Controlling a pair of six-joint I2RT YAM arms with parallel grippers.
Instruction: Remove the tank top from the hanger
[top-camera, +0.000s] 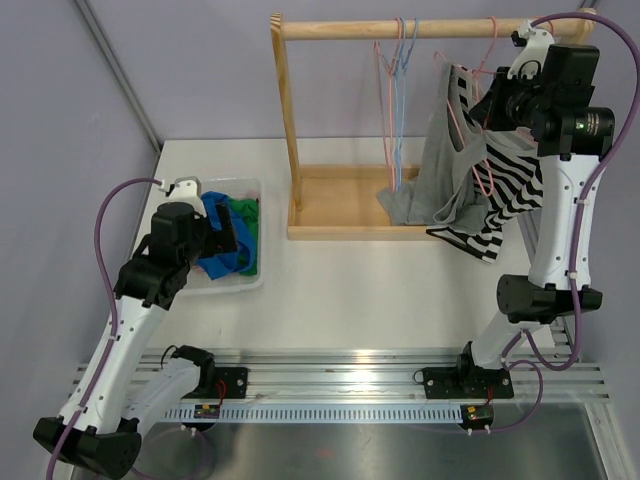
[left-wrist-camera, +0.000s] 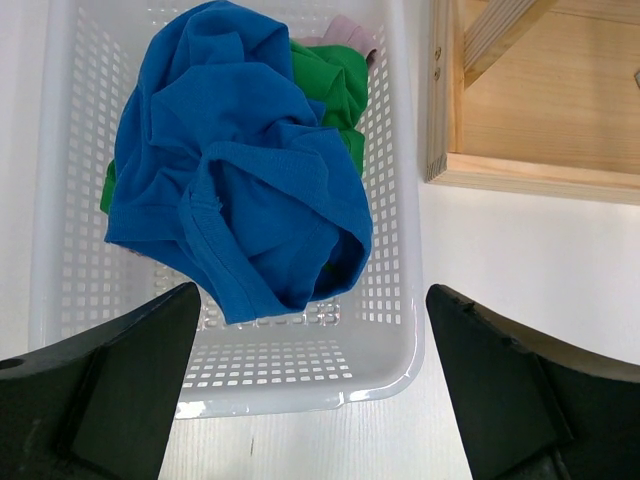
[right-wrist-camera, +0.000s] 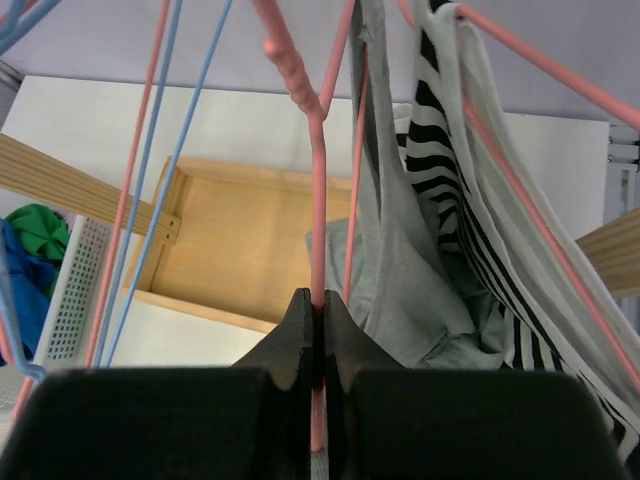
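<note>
Plain lilac wall (top-camera: 200, 60) beyond the right gripper (right-wrist-camera: 318, 300), crossed well to its left by a slanting grey bar (top-camera: 117, 70). White table (top-camera: 380, 290) below both grippers, matte, evenly lit, soft shadows only. Wooden rack (top-camera: 288, 120) ahead and right of the left gripper (left-wrist-camera: 312, 290), standing on the table's far side.

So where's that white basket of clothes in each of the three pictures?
Top view: the basket sits left of centre.
Left wrist: the basket fills the middle, seen from above.
Right wrist: only a corner of the basket shows, at the left edge.
Shared landmark: the wooden tray lies just right of the basket in every view.
</note>
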